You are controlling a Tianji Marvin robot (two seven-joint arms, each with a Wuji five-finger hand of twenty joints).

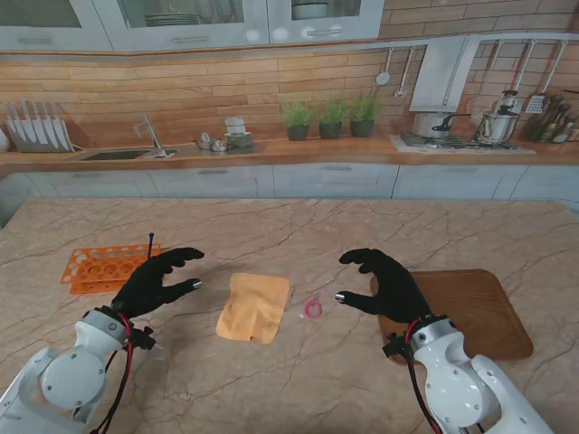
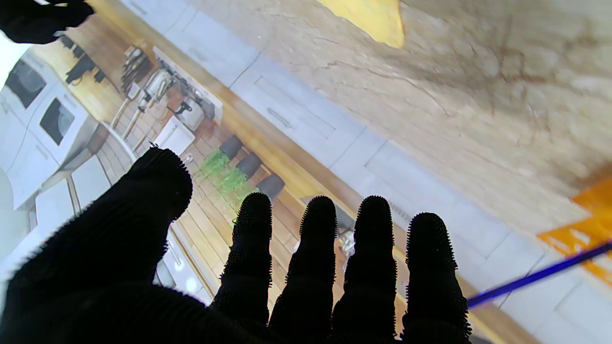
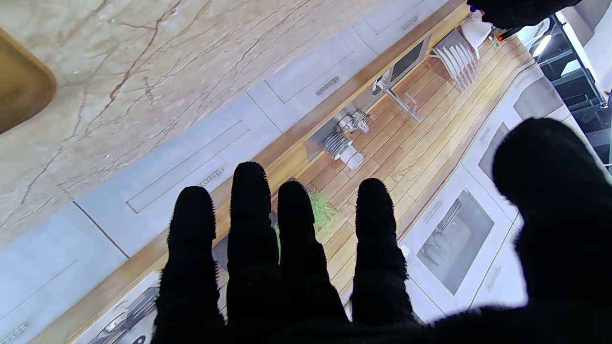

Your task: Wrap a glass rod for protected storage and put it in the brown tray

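Both hands up off the table, fingers spread, holding nothing: left hand (image 1: 161,280), right hand (image 1: 384,282). Glass rod (image 1: 150,242) standing in the orange rack (image 1: 98,268) near the table's left edge. Best picked up softly, then laid on the yellow cloth (image 1: 254,307) mid-table. Brown tray (image 1: 475,312) by the right edge. No words to read anywhere.
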